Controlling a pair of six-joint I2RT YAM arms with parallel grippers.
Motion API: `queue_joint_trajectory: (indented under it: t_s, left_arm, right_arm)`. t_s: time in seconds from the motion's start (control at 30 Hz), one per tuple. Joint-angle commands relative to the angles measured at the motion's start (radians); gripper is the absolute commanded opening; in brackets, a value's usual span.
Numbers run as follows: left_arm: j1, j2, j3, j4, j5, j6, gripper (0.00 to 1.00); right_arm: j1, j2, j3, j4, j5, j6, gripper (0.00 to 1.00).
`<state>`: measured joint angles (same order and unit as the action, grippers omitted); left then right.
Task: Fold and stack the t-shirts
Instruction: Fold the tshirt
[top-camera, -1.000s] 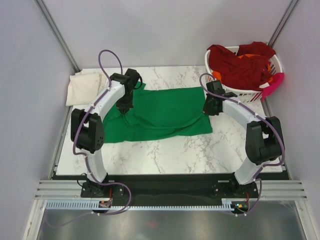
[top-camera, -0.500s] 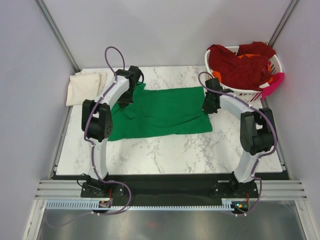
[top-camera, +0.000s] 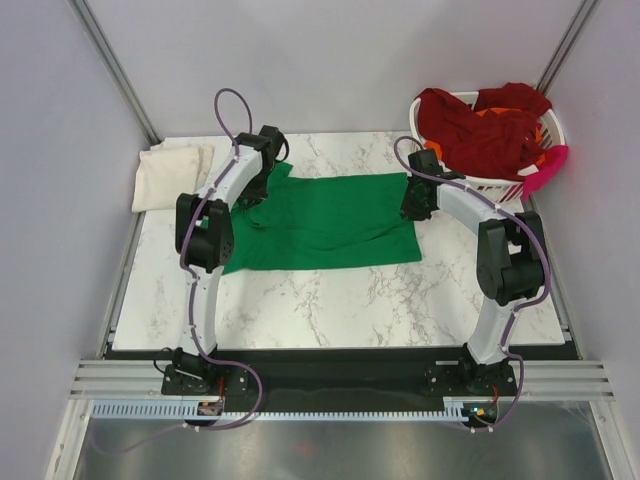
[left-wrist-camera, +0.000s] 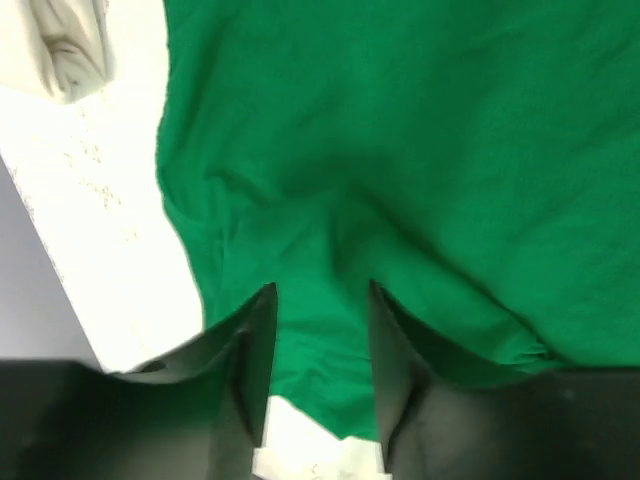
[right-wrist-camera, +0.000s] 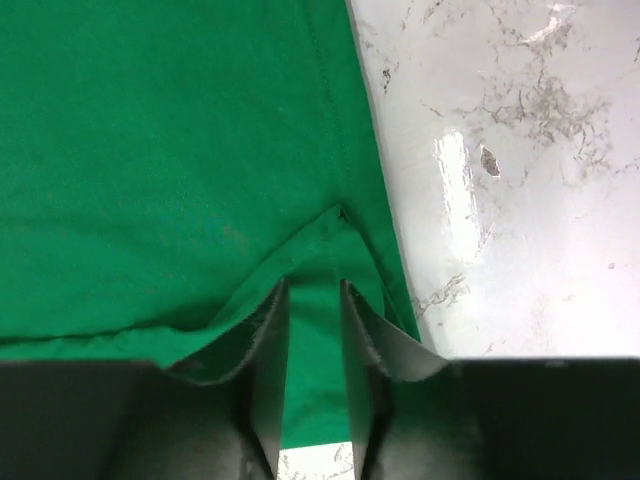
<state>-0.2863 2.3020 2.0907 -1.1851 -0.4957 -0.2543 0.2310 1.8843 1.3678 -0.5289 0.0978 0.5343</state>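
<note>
A bright green t-shirt lies folded flat across the middle of the marble table. My left gripper is low over its left part. In the left wrist view its jaws stand apart, with green cloth lying loose between them. My right gripper is at the shirt's far right edge, open over a small ridge of green cloth. A cream t-shirt lies folded at the far left, its edge showing as cream cloth in the left wrist view. Dark red t-shirts and some orange cloth fill the basket.
The white slatted laundry basket stands at the far right corner, close behind my right gripper, with a pink piece on its right rim. Grey walls enclose the table on three sides. Bare marble lies right of the green shirt.
Both arms reached toward the far edge, carrying the green cloth back over itself, so the shirt's near edge now lies farther back. Both grippers, shut before, have opened and let go.
</note>
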Motion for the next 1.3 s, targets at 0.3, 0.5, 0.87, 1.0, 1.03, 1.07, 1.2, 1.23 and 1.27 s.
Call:
queue_joint_trajectory:
  t_s: [0.3,0.5,0.87,1.0,1.03,1.07,1.2,1.23,1.27]
  left_arm:
    - [0.018,-0.294,-0.127,-0.001,-0.115,-0.108,0.89]
    - [0.168,-0.68,-0.685,0.228,0.28,-0.157,0.87]
    - [0.374,-0.886,-1.057,0.429,0.513,-0.141,0.84]
    - [0.381,-0.888,-1.063,0.446,0.438,-0.148,0.81]
    - [0.381,-0.895,-1.06,0.45,0.43,-0.148,0.81]
    - [0.381,-0.897,-1.06,0.453,0.424,-0.146,0.81]
    - [0.383,-0.885,-1.067,0.458,0.411,-0.149,0.8]
    - [0.383,-0.879,-1.069,0.458,0.41,-0.152,0.8]
    - [0.381,-0.875,-1.071,0.459,0.408,-0.164,0.79]
  right_arm:
    - [-0.021,-0.263,-0.107,-0.01,0.134,0.001,0.98]
    - [-0.022,-0.467,-0.392,0.07,-0.03,0.032,0.98]
    - [-0.024,-0.458,-0.607,0.224,-0.135,0.032,0.9]
    - [-0.024,-0.419,-0.618,0.309,-0.138,0.056,0.82]
    - [-0.024,-0.407,-0.622,0.319,-0.135,0.061,0.8]
    - [-0.027,-0.398,-0.622,0.325,-0.13,0.064,0.79]
    - [-0.044,-0.361,-0.645,0.369,-0.135,0.059,0.7]
    - [-0.056,-0.357,-0.653,0.38,-0.15,0.058,0.62]
    - [-0.064,-0.349,-0.667,0.391,-0.158,0.055,0.54]
